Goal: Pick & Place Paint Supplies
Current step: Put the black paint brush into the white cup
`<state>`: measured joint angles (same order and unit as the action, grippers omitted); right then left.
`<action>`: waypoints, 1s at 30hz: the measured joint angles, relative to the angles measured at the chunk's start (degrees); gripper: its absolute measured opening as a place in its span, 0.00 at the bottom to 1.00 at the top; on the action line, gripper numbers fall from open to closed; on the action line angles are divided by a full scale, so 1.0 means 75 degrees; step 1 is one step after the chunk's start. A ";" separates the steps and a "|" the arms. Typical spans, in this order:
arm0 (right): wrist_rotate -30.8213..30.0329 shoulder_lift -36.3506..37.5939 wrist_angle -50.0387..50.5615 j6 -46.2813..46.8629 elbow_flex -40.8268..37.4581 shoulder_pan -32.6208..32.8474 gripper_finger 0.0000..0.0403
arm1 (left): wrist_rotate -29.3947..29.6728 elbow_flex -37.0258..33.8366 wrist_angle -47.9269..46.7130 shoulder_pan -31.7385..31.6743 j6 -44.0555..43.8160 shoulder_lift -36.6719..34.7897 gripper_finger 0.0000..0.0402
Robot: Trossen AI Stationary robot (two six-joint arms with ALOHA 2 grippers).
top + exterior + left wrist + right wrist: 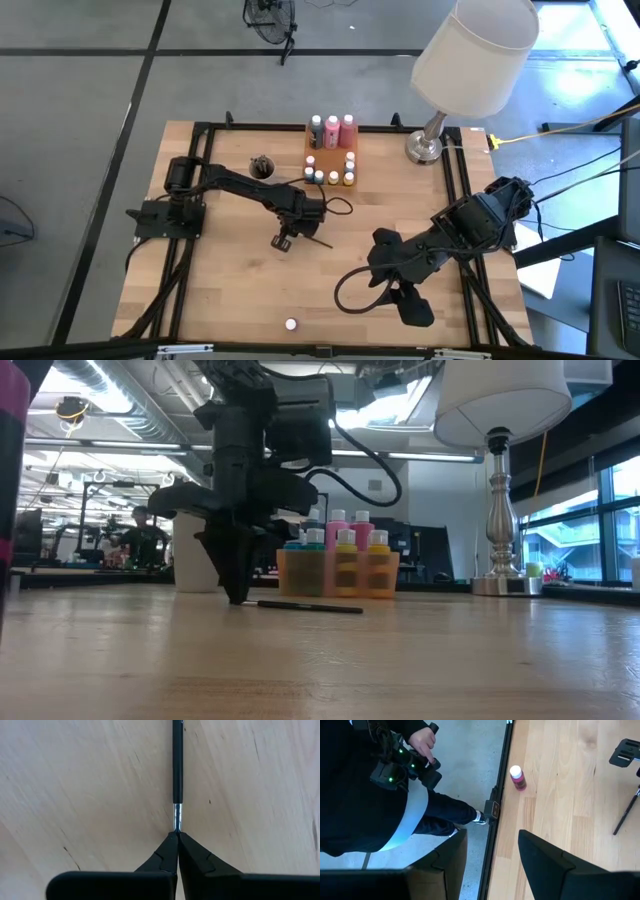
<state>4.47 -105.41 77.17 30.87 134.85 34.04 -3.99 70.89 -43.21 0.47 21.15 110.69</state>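
On the left side of the pale wooden table [230, 300], the left arm reaches toward the middle. The left gripper [176, 834] points down with its tips at the table, its 2 dark fingers [162, 857] pressed together on the silver ferrule end of a thin dark paintbrush [177, 765]. The brush lies flat on the wood, its handle running away from the fingertips; in the low view it stretches along the table just in front of the tray.

Behind that arm stands a small round grey cup [263, 166] with thin dark sticks in it. Just right of the cup, at the back middle of the table, sits a translucent orange tray [283, 575]. It holds 3 taller squeeze bottles [333, 131], 1 dark and 2 pink, at its far end, and several tiny white-capped paint pots [334, 177] in blue and yellow nearer the front.

Near the front edge, well apart from the tray, 1 tiny pink paint pot with a white cap [517, 777] stands alone.

To the right, a silver-based lamp with a white shade [470, 55] stands at the back corner. The right arm waits high over the front right of the table; the right gripper [490, 865] stands partly spread with nothing between its fingers.

Beyond the table edge a person in dark clothes holds a dark controller [402, 767].
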 joint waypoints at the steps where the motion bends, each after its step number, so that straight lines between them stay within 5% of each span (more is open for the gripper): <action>1: 0.0000 -0.0003 0.0000 0.0000 0.0000 0.0000 0.45 | 0.0000 0.0002 -0.0005 0.0012 -0.0015 0.0000 0.00; 19: 0.0003 -0.0003 0.0038 -0.0036 0.0000 0.0000 0.45 | 0.0294 0.0030 -0.0172 0.0283 -0.0195 -0.0318 0.00; 30: 0.0004 -0.0009 0.0052 -0.0042 0.0000 0.0013 0.45 | 0.1199 0.0114 -0.1388 0.0349 -0.0399 -0.1643 0.00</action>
<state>4.50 -105.47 77.56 30.56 134.85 34.14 5.00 71.75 -53.62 3.08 18.15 98.37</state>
